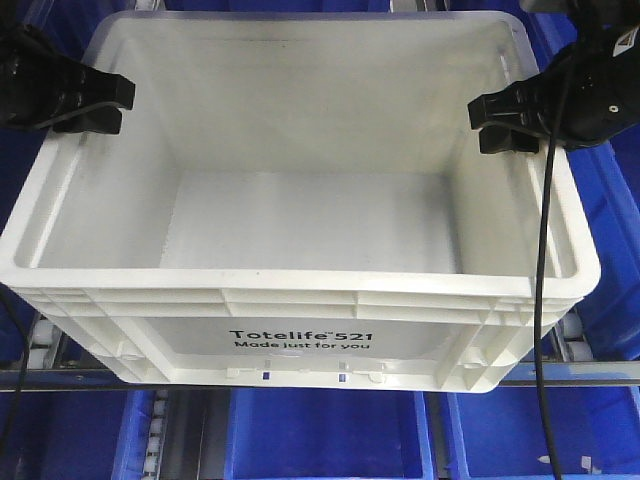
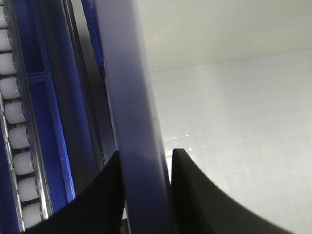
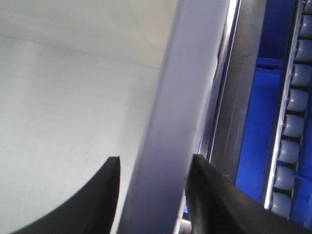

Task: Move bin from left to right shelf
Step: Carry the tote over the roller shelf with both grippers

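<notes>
Exterior front-facing view has the white bin (image 1: pixel 300 284) filling the middle of the frame, empty, its printed front at 6 o'clock. It sits over shelf rails (image 1: pixel 585 372), and I cannot tell whether it rests on them or hangs just above. The left gripper (image 1: pixel 104 107) is at the bin's 10 o'clock and the right gripper (image 1: pixel 499 123) at its 2 o'clock, each set over a side wall. Both wrist views show one black finger inside the bin and one outside, with the rim (image 2: pixel 139 122) between them. Both grippers look clamped on it, the pads pressed against the plastic or very nearly so. By my reading the two-handed grasp is made, and the lift clear, the sideways carry to the right shelf and the set-down are all left. Which shelf the bin is over cannot be told from these pictures. Blue bins (image 1: pixel 320 435) crowd it at 6 o'clock and at 3 o'clock, so the way right is tight. White rollers (image 3: pixel 291 127) run just outside each wall. A black cable (image 1: pixel 541 300) hangs from the right arm across the bin's corner at 4 o'clock and could snag.
</notes>
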Controlling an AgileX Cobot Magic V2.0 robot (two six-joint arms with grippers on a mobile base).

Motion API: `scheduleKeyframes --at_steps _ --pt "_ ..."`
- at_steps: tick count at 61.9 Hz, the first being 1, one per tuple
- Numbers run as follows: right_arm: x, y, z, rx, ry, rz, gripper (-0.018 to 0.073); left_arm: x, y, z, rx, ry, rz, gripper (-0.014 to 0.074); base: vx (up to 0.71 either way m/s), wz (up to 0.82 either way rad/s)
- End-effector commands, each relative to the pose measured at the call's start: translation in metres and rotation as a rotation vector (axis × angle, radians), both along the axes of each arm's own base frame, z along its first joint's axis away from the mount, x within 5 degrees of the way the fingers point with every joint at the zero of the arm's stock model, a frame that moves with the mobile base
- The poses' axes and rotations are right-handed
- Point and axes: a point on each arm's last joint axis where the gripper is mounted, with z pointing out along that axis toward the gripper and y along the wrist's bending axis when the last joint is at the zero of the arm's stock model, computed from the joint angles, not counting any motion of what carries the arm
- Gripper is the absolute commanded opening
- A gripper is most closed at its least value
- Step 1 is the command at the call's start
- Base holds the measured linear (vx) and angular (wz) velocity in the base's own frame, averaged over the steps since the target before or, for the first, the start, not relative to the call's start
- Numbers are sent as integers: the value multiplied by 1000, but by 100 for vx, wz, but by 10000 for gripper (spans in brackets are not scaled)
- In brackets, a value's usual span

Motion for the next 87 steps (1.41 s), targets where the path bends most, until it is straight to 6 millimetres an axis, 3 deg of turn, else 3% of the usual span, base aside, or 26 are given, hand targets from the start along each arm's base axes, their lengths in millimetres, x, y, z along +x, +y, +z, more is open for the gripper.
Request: scheduleKeyframes --at_steps 1,71,87 --pt "-2 -6 27 6 -155 -23 -4 -8 1 35 -41 -179 -5 -8 3 2" --pt "2 -5 31 21 -213 -32 -4 -4 1 38 -53 -236 8 -8 0 0" --pt "13 -4 28 24 -265 -41 -4 9 -2 27 -51 -225 16 -8 0 0"
